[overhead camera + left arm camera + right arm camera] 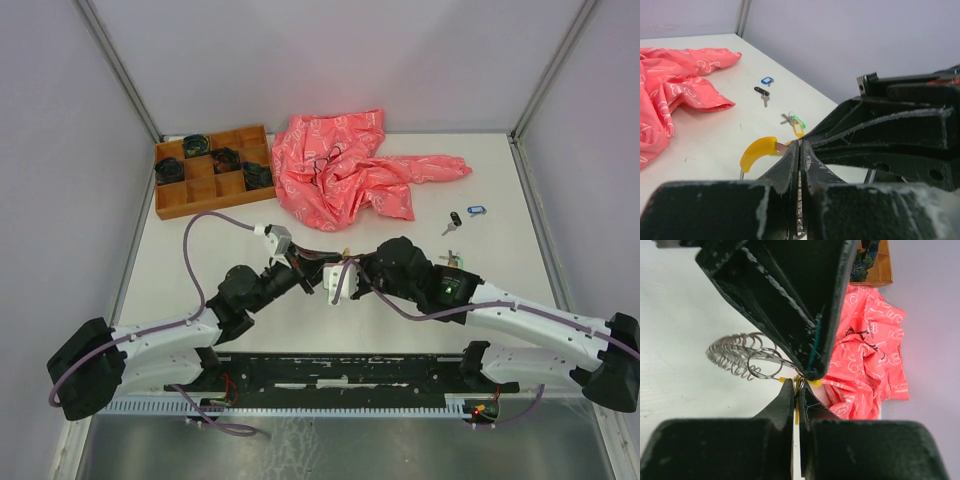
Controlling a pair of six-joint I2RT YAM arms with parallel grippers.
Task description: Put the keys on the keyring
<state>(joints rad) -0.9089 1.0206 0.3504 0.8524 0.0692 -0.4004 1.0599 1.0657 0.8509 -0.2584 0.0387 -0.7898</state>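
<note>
Two claws were tip to tip over the middle of the desk point(520, 250). The left claw point(800, 147) was pressed together and pinched the keyring point(757, 150) right by its yellow part. The ring's silver coils stuck out to one side, up off the desk. The right claw point(797, 390) was pressed together too. It seemed to pinch a yellow key point(796, 415), but only a thin yellow strip showed between the jaws, so I can't be sure. That key sat just at the ring.

Four more keys lay apart on the desk, past the right arm: the green key, a yellow key, the black key point(761, 92) and the blue key point(767, 80). None of them were on the ring yet. A pink cloth point(340, 170) and a tray point(210, 170) lay at the back.

I think a lot could go wrong here. The key was held by a tiny bit, so a small push could make it slip or turn. Then its hole would miss the wire. The coils look springy, so the ring could bend away or pop out of the left claw. The claws were very close, so they could bump and knock both things loose.
</note>
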